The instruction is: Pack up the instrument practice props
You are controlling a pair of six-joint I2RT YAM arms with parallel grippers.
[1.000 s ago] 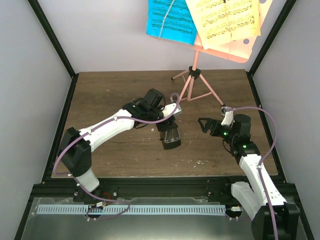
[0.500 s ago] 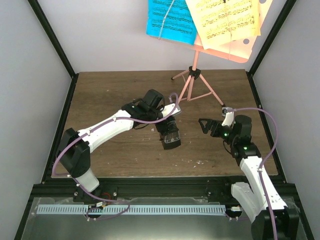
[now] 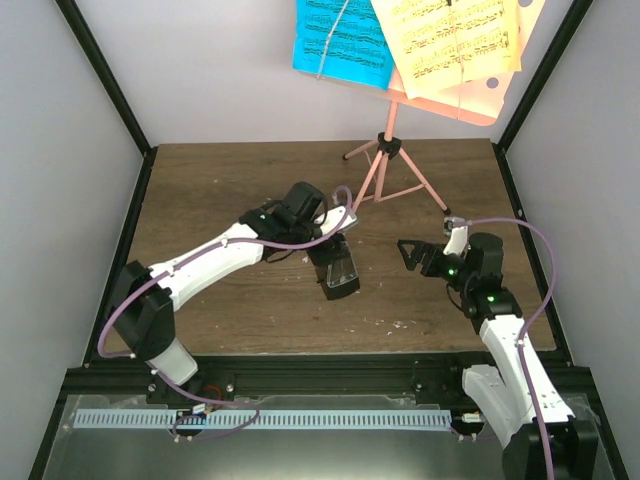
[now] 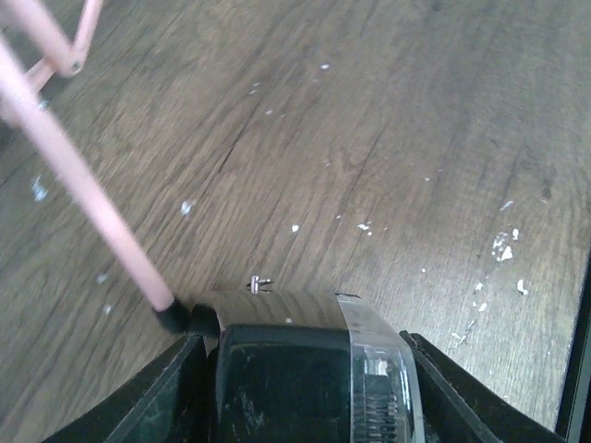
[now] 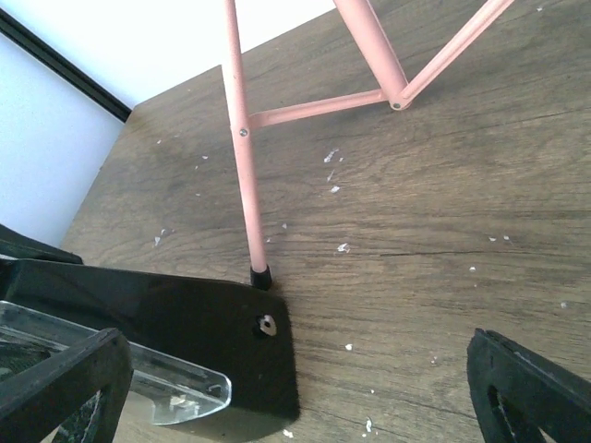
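Note:
The salmon-pink music stand stands at the table's far middle, its desk high at the top. A blue sheet and yellow sheets rest on it. My left gripper is shut on the black metronome, held well over the table in front of the stand. The metronome sits at the bottom of the left wrist view and shows in the right wrist view. My right gripper is open and empty, just right of the metronome, its fingers wide apart.
Black frame posts and white walls close in the brown table. The stand's tripod legs spread over the far middle of the table. White crumbs lie on the wood.
My left arm has shifted a little, carrying the metronome slightly to the left. My right gripper has stayed nearly in place, still open.

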